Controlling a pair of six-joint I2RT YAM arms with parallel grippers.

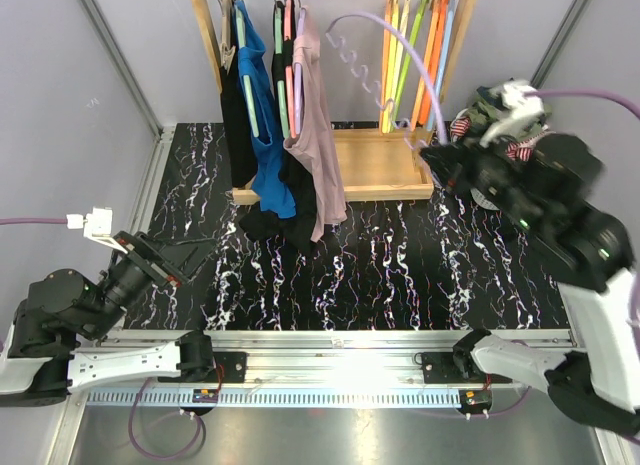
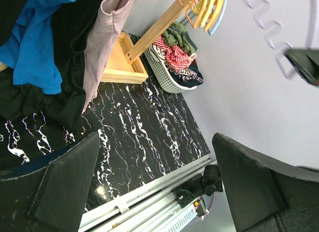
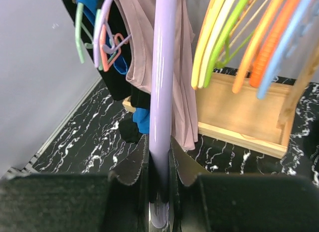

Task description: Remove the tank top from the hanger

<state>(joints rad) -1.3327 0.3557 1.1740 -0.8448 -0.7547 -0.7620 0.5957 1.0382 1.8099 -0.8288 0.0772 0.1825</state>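
On the black table [image 1: 450,275] a wooden rack [image 1: 375,170] stands at the far side. The mauve tank top [image 1: 320,135] hangs from its rail, rightmost of the clothes, long axis vertical, straps up and hem pointing down. The left gripper [image 2: 154,137], near left and well apart from it, gapes wide and empty. The right gripper [image 3: 160,177], raised at right, has its fingers close together, holding a light purple plastic hanger between them.
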